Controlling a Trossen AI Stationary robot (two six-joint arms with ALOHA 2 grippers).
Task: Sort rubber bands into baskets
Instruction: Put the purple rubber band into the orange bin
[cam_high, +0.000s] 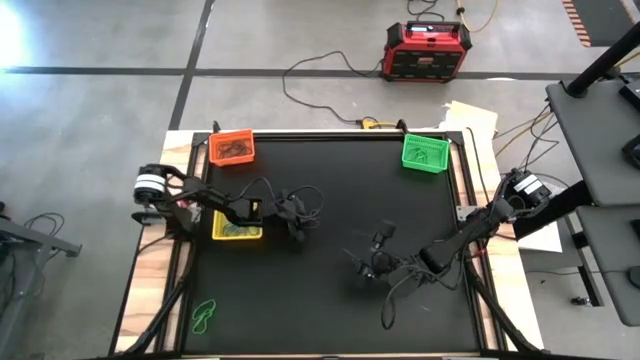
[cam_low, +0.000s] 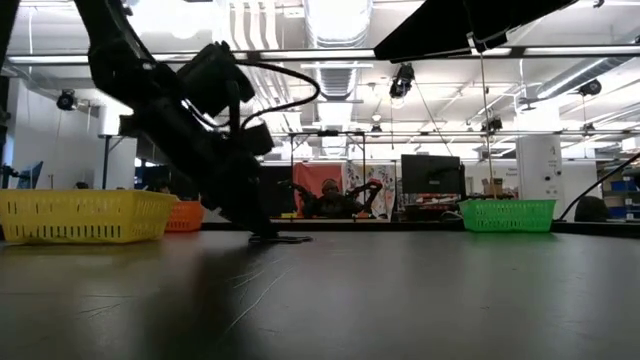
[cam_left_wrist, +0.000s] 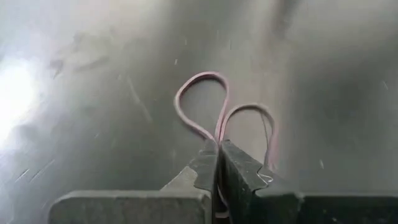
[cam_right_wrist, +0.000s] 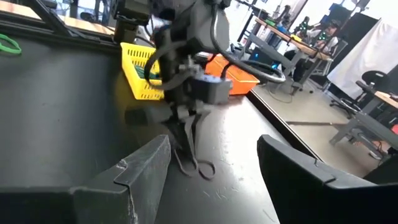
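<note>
A brownish-pink rubber band (cam_left_wrist: 202, 102) lies on the black table just right of the yellow basket (cam_high: 237, 230). My left gripper (cam_left_wrist: 219, 155) is shut on it, its tips down at the table (cam_low: 265, 232). My right gripper (cam_high: 372, 262) hovers open near the table's middle, right of the band and holding nothing. The orange basket (cam_high: 232, 148) stands at the far left and the green basket (cam_high: 425, 153) at the far right, both with bands inside. A loose green rubber band (cam_high: 204, 317) lies flat near the front left corner. My left gripper pinches the rubber band between its two fingertips where two strands run side by side (cam_left_wrist: 219, 138), about midway along the band. The fingers slant down from the table's left. Both loops of the band (cam_right_wrist: 200, 168) lie slack on the table beyond the fingertips.
A red-and-black box (cam_high: 428, 50) sits on the floor beyond the table's far edge, with cables around it. The yellow basket (cam_right_wrist: 144, 74) stands close to the left of my left gripper. Bare black tabletop lies between the two far baskets and along the near edge.
</note>
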